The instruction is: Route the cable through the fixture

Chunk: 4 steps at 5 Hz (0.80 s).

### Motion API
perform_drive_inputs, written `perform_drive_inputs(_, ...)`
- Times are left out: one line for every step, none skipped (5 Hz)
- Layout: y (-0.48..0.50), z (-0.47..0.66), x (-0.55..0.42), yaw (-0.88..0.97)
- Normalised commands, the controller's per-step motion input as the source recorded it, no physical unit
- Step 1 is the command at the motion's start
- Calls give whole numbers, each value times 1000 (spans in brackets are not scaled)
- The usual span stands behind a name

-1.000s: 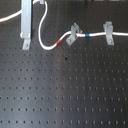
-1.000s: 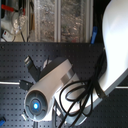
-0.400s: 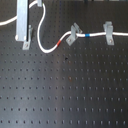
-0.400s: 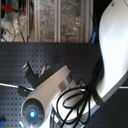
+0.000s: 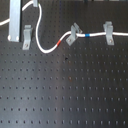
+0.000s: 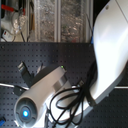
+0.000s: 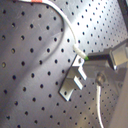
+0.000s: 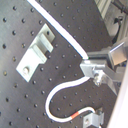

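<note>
— Nearest ground?
— Black perforated metal board (image 5: 65, 95), bare in front. Beyond it, the long thin white cable (image 5: 44, 48) sags in a loop, with its red band (image 5: 61, 42) on the rise.

— Next row back?
— The cable runs through a tilted grey metal clip (image 5: 73, 34), shows its blue band (image 5: 86, 36), then passes through a squat grey metal clip (image 5: 108, 32).

— The target?
— Upright fork-topped grey metal fixture (image 5: 26, 36), at the first exterior view's left. The cable passes just beside it, not in the fork.

— Claw?
— In the second wrist view the gripper (image 8: 95, 69) is pinched narrow on the cable.
</note>
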Motion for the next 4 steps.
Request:
perform_drive_inputs(237,187,-397,0)
perform_drive_inputs(325,217,-284,-20)
perform_drive_inputs(269,268,-232,-71)
perform_drive_inputs(123,226,-287,-57)
